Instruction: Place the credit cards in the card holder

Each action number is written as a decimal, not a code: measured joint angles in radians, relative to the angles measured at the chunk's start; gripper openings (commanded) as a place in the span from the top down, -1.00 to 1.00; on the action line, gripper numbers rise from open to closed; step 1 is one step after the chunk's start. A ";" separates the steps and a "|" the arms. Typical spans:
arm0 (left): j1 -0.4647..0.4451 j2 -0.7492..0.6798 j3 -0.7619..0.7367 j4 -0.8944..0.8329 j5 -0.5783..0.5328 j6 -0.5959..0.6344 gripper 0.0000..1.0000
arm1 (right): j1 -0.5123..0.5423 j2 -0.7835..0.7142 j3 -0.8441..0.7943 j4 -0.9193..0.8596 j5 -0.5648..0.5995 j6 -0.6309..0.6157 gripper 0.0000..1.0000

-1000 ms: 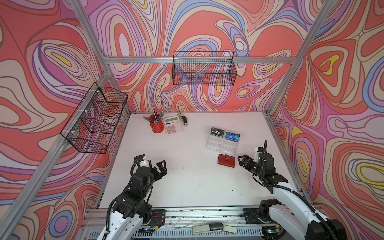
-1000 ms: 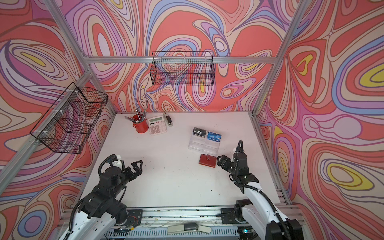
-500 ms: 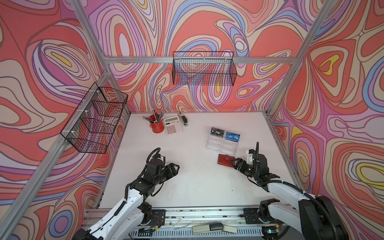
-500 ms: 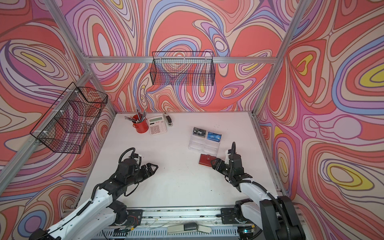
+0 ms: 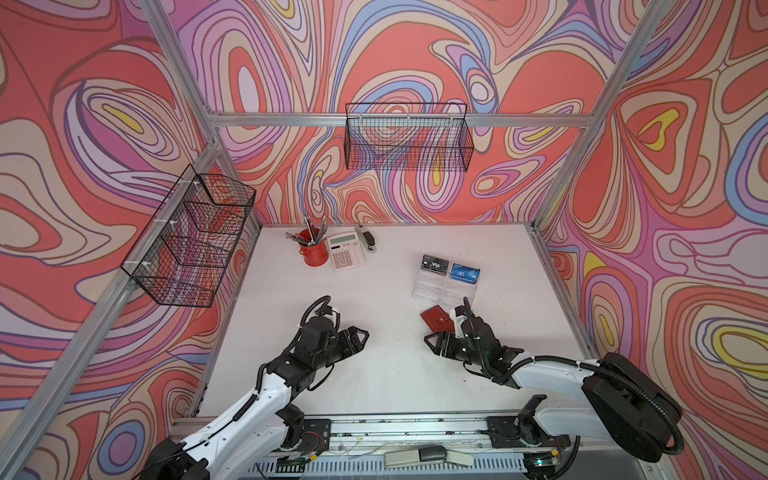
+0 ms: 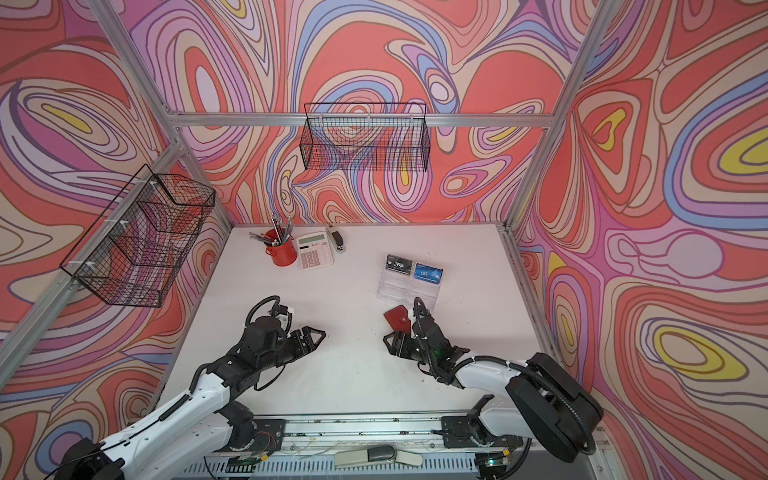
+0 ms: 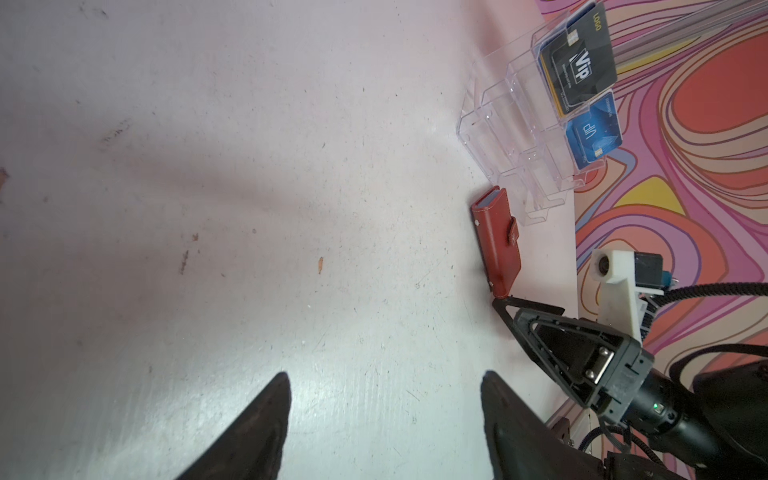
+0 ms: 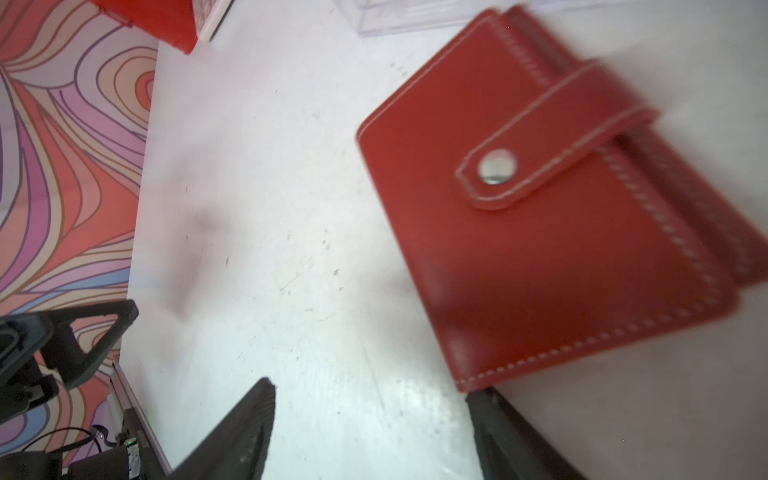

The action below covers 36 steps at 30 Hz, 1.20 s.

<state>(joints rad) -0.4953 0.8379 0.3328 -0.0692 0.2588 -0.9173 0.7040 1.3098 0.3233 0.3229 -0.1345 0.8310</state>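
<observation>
card holder and cards, as they lie on my counter

item: red leather-like card holder (image 5: 434, 319), closed, snap strap fastened, flat on the white counter (image 5: 395, 374) just beside the clear acrylic tiered stand (image 5: 432, 289).
item: black vip credit card (image 5: 435, 264) and blue credit card (image 5: 465, 273), side by side in the stand's back tier.
my right tool (image 8: 370, 388): released, jaws wide, one fingertip at the holder's corner.
my left tool (image 7: 384, 374): released, empty, well apart from the holder.

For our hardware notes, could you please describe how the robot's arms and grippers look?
The left arm and right arm have white shells, black joints and black ribbed cables. The left gripper and right gripper are black, with hollow triangular fingers.
</observation>
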 measured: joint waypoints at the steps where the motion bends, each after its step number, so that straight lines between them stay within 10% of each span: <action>1: -0.002 0.000 0.000 0.000 -0.001 0.000 -0.48 | 0.036 0.026 0.022 0.006 0.019 0.002 -0.55; 7: -0.002 0.003 0.000 0.037 0.001 0.000 -0.47 | 0.114 0.154 0.197 -0.042 0.082 -0.024 -0.47; 18: -0.086 0.238 0.069 0.147 0.003 0.010 -0.37 | 0.029 -0.119 0.225 -0.295 0.322 -0.101 -0.56; 24: -0.205 0.523 0.273 0.221 -0.014 0.016 -0.20 | -0.132 0.025 0.206 -0.280 0.249 -0.128 -0.38; 36: -0.261 0.948 0.531 0.294 0.014 0.015 0.14 | -0.136 0.170 0.166 -0.108 0.117 -0.137 -0.06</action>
<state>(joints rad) -0.7559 1.7863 0.8642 0.2249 0.2729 -0.9020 0.5678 1.4799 0.4889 0.2150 -0.0177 0.6937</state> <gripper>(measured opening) 0.439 0.569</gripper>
